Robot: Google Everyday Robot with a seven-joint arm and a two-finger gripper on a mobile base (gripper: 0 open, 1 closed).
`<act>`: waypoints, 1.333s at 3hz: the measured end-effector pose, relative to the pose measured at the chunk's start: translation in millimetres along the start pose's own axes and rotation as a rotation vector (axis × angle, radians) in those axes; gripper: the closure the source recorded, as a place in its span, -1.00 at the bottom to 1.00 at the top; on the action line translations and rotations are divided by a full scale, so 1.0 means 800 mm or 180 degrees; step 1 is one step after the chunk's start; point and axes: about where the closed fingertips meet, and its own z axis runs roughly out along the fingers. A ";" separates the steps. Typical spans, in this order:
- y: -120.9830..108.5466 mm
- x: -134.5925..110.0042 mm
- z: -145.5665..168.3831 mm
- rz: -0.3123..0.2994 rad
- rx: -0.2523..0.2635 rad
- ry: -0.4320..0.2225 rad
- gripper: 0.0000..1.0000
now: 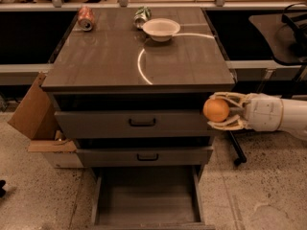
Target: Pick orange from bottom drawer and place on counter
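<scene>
Glossy counter (105, 61), bottom drawer (148, 200) open below, gripper (214, 110) right of the cabinet (96, 124), fingers (229, 97) clamped around orange (216, 110)

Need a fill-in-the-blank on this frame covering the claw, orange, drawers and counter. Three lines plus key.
1. The claw is ____ on the orange, held out beside the top drawer.
2. The bottom drawer stands ____, with nothing on its floor.
3. The bowl on the counter is ____ in colour.

Missing words: shut; open; white
</scene>
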 end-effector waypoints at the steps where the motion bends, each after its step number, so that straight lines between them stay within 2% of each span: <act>1: -0.040 -0.027 -0.003 -0.0195 0.0113 -0.0013 1.00; 2: -0.040 -0.027 -0.003 -0.0195 0.0113 -0.0013 1.00; 4: -0.104 -0.027 0.015 -0.0031 0.0090 0.0101 1.00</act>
